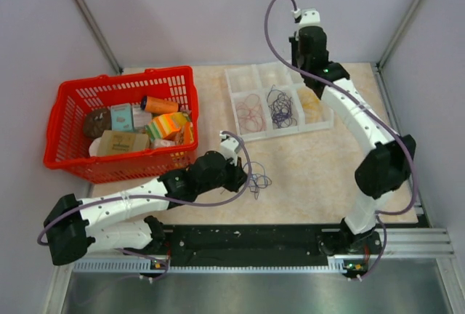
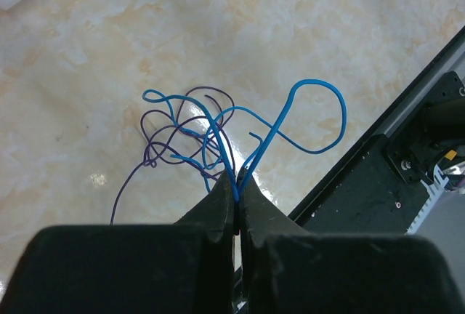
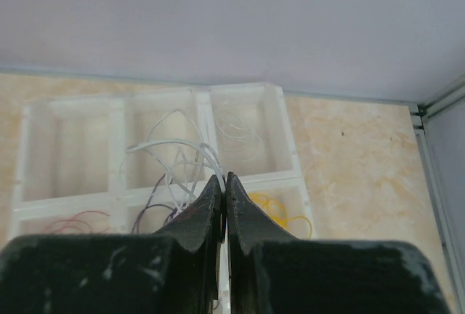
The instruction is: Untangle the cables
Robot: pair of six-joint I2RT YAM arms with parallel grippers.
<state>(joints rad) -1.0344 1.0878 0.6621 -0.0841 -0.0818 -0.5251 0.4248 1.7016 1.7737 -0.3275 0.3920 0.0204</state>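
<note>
Blue-and-purple tangle (image 2: 182, 132) is spread on the table (image 2: 87, 74) just ahead of the left gripper (image 2: 236, 196), whose jaws are clamped on its blue strands. Right gripper (image 3: 224, 179), well apart over the tray (image 3: 292, 147), is seen closed, apparently on pale wires (image 3: 167, 142). Left arm is judged nearer the tangle.

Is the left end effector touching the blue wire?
Touching. Left wrist view: the left end effector pinches the blue wire, which comes out from between its closed tips.
</note>
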